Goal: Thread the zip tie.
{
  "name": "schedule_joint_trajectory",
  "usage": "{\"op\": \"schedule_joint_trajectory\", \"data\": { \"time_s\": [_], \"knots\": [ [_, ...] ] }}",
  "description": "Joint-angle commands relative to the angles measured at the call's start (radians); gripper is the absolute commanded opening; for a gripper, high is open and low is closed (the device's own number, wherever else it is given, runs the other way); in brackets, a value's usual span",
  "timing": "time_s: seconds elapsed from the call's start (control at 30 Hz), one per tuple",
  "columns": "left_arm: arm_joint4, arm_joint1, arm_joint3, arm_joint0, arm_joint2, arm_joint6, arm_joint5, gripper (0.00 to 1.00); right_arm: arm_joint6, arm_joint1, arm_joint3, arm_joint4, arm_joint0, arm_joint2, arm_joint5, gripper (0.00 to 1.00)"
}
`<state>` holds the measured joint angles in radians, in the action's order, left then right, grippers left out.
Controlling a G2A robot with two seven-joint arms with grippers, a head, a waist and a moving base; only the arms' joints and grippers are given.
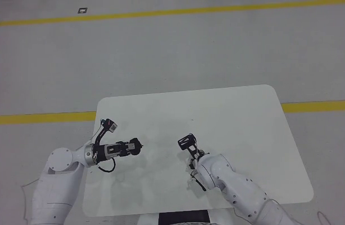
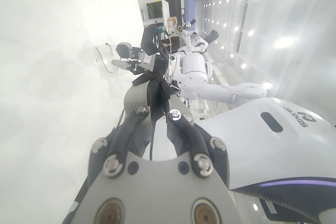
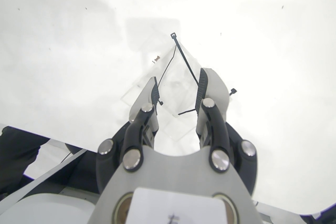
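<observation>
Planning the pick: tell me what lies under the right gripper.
Black zip ties lie on a clear plastic piece on the table; fingers of the right gripper hide some ends.

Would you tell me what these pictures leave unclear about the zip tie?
Left wrist view: black material bunched in the left gripper hides whatever it grips.
Right wrist view: the zip tie strap runs behind the right gripper; its end is hidden.

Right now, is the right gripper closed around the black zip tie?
No: in the right wrist view the right gripper stands open, its fingers wide apart, and the black zip tie touches at most one of them.
</observation>
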<state>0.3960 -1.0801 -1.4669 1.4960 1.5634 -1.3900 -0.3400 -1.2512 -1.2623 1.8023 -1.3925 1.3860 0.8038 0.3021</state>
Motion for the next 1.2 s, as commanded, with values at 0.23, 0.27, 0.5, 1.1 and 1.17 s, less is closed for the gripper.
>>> {"op": "schedule_joint_trajectory", "data": {
  "time_s": [0.23,0.27,0.5,1.1,1.17],
  "knots": [
    [0.0,0.0,0.0,0.0,0.0,0.0,0.0,0.0,0.01,-0.011,-0.023,0.011,-0.003,0.009,-0.007,0.27],
    [0.0,0.0,0.0,0.0,0.0,0.0,0.0,0.0,0.011,-0.012,-0.025,0.011,-0.003,0.01,-0.008,0.27],
    [0.0,0.0,0.0,0.0,0.0,0.0,0.0,0.0,0.012,-0.019,-0.036,0.013,-0.003,0.016,-0.014,0.25],
    [0.0,0.0,0.0,0.0,0.0,0.0,0.0,0.0,0.018,-0.036,-0.055,0.005,0.001,0.031,-0.022,0.2],
    [0.0,0.0,0.0,0.0,0.0,0.0,0.0,0.0,0.018,-0.037,-0.056,0.004,0.002,0.033,-0.023,0.2]
  ]
}}
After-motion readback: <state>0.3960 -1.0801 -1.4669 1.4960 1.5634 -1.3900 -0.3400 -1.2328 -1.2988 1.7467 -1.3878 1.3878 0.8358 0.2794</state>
